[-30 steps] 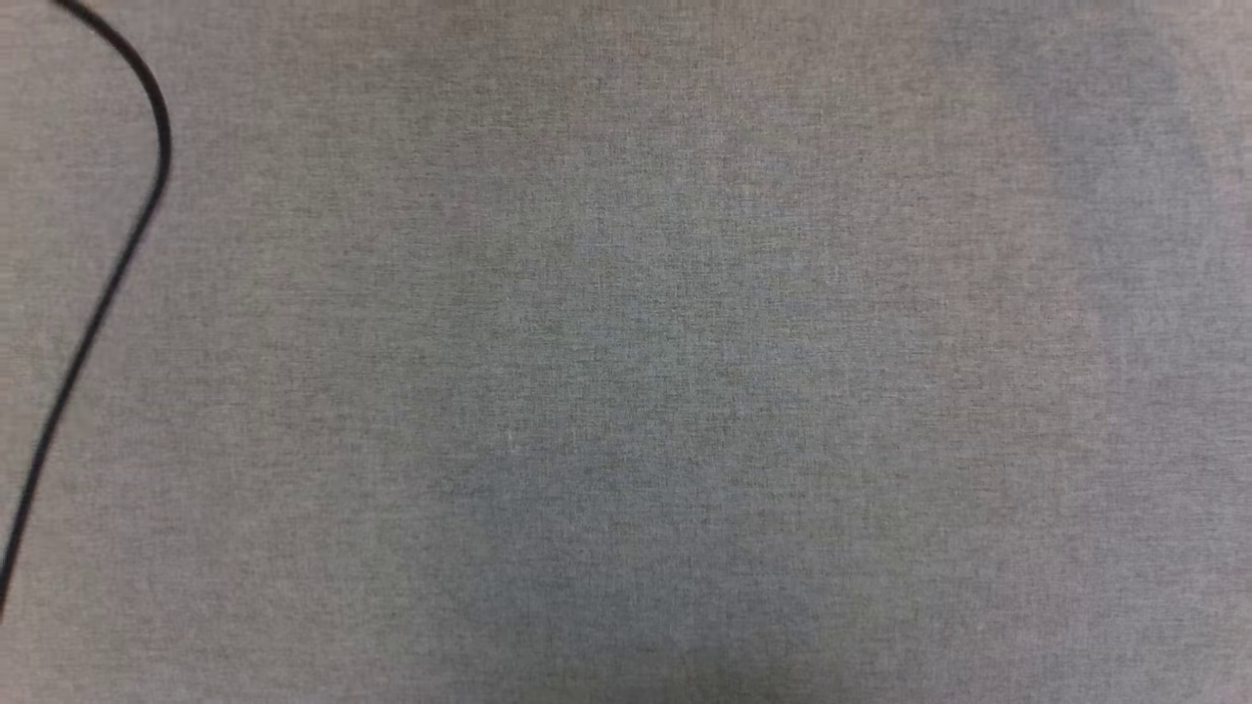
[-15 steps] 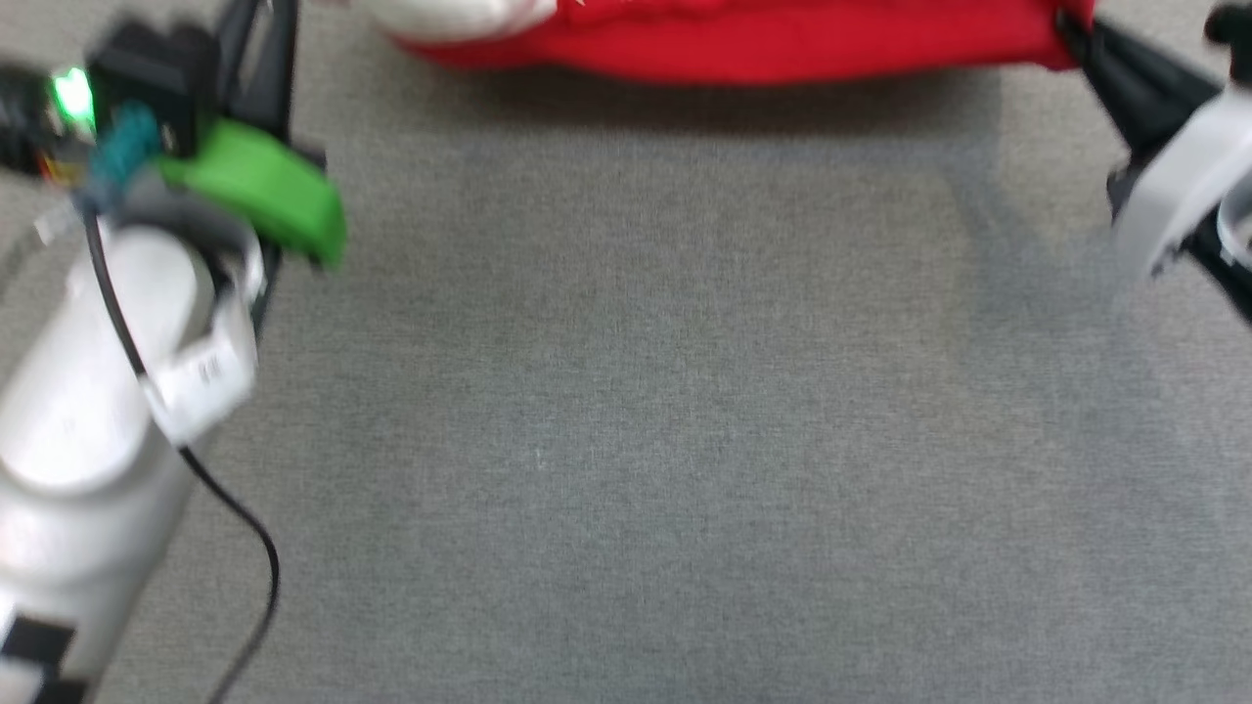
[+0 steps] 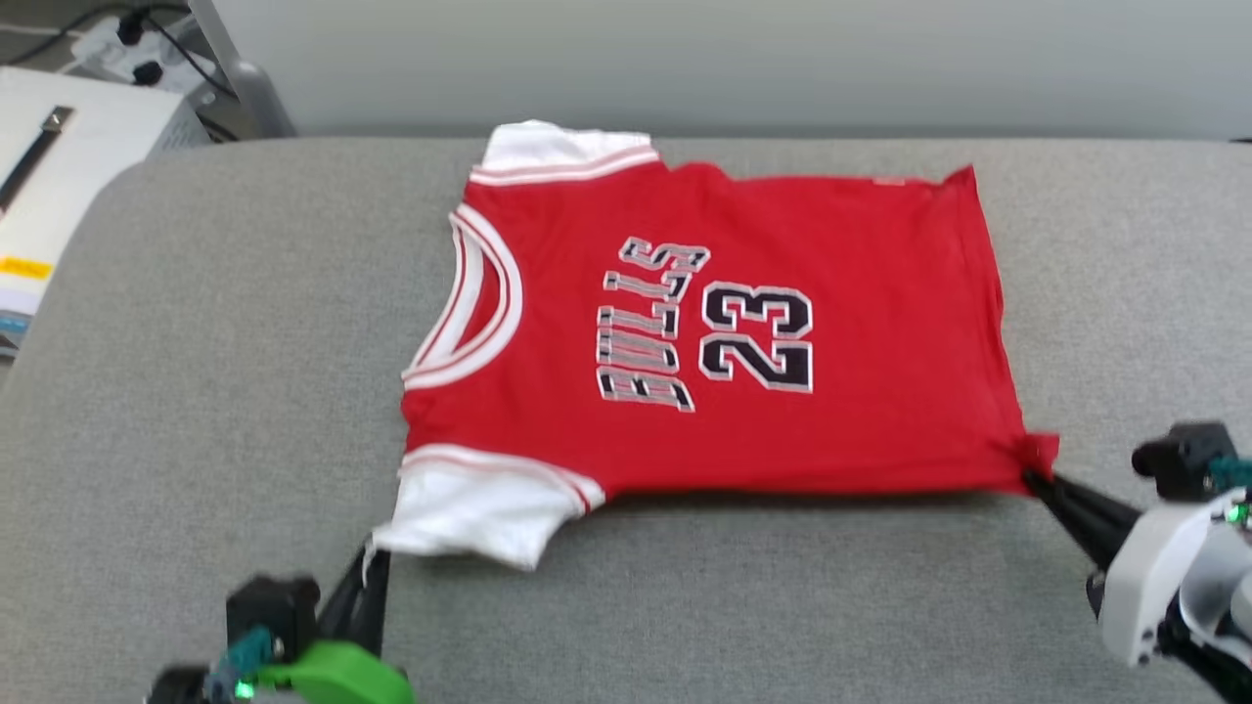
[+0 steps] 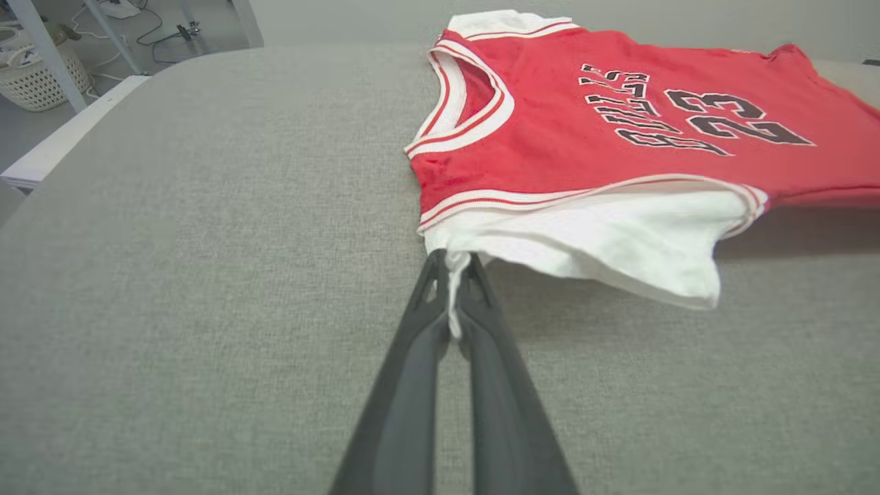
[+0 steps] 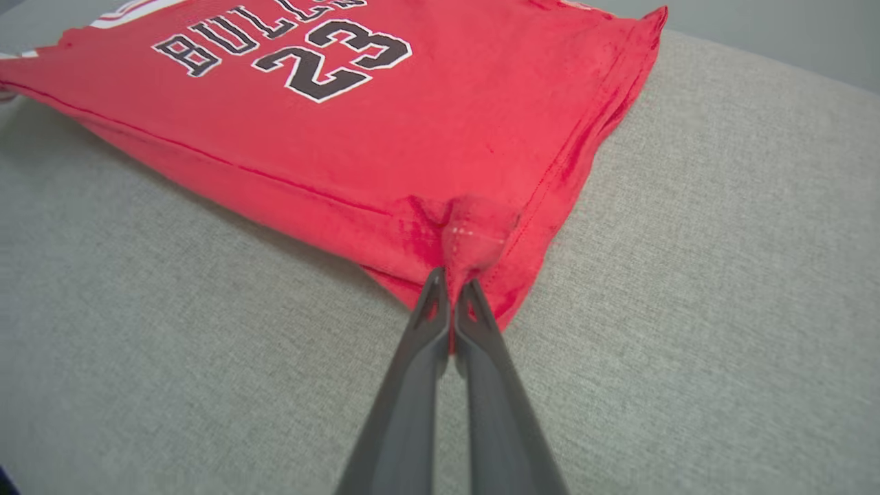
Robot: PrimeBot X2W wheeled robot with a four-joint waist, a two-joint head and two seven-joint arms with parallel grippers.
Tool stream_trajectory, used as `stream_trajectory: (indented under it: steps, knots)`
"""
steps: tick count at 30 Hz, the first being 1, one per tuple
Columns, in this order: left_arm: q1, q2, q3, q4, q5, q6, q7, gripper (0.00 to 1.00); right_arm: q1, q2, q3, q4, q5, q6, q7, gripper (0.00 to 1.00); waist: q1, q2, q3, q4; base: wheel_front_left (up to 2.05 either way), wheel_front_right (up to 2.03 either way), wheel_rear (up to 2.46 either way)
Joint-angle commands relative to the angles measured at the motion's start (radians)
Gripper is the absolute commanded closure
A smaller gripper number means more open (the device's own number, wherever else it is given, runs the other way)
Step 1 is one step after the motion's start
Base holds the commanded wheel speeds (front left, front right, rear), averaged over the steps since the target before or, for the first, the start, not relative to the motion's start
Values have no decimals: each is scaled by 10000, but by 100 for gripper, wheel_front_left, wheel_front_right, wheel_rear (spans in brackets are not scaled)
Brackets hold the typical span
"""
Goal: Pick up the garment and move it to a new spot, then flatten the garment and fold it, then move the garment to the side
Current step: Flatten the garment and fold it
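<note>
My left gripper (image 3: 370, 565) is closed tight on a corner of the near white sleeve (image 3: 469, 508). My right gripper (image 3: 1035, 476), fingers angled left, pinches the red T-shirt (image 3: 782, 244) at its near hem corner. The shirt is spread print-up on the grey cushion (image 3: 196, 391), with its far sleeve at the far edge and bare fabric left, right and near.

In head view, left gripper (image 3: 372, 565) is cut off by bottom edge, right gripper (image 3: 1034, 478) by right edge; white object (image 3: 88, 147) is cropped left.
</note>
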State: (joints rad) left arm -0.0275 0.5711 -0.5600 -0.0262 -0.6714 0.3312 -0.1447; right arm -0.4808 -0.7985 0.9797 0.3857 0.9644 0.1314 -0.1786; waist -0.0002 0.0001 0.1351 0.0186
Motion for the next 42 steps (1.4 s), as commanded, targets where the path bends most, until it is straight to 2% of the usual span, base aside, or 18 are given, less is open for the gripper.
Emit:
stream_trajectory:
  steps: [1,4,9,12,16,21,29,36,42]
  knots:
    - [575,-69,11,-106,-210,167,-76,100,494,-101,-128,-78,132,-7,85,100,2,-1,-555,4,0,0,0]
    - [1354,-126,-89,-180,-526,227,-50,100,1303,-192,-362,-256,292,-7,207,100,2,-1,-705,43,0,0,0]
    - [2105,-13,-476,-201,-966,-119,411,100,2554,-500,-853,-737,684,-7,570,100,2,-1,-760,152,0,0,0]
    - [2245,-77,-747,-309,-1272,-448,793,100,3070,-669,-1075,-1144,806,-7,907,100,2,-1,-665,156,0,0,0]
    - [1886,30,-837,-232,-967,-551,768,100,3389,-680,-1647,-1426,820,-7,1076,100,2,-1,-496,171,0,0,0]
    - [602,70,-764,-159,-475,-933,619,100,3280,-563,-2667,-1725,818,-7,1061,100,2,-1,-218,195,0,0,0]
    - [-2035,294,-574,324,198,-1756,856,100,2648,-228,-3709,-2293,548,-7,1654,100,2,-1,463,-48,0,0,0]
    - [-4286,73,-528,1750,489,-2621,929,100,2009,141,-4182,-2449,241,-7,2189,100,2,-1,1277,-295,0,0,0]
    - [-5532,-214,-776,3220,715,-3185,1075,100,1287,448,-4399,-2161,3,-7,2440,100,2,-1,2047,-465,0,0,0]
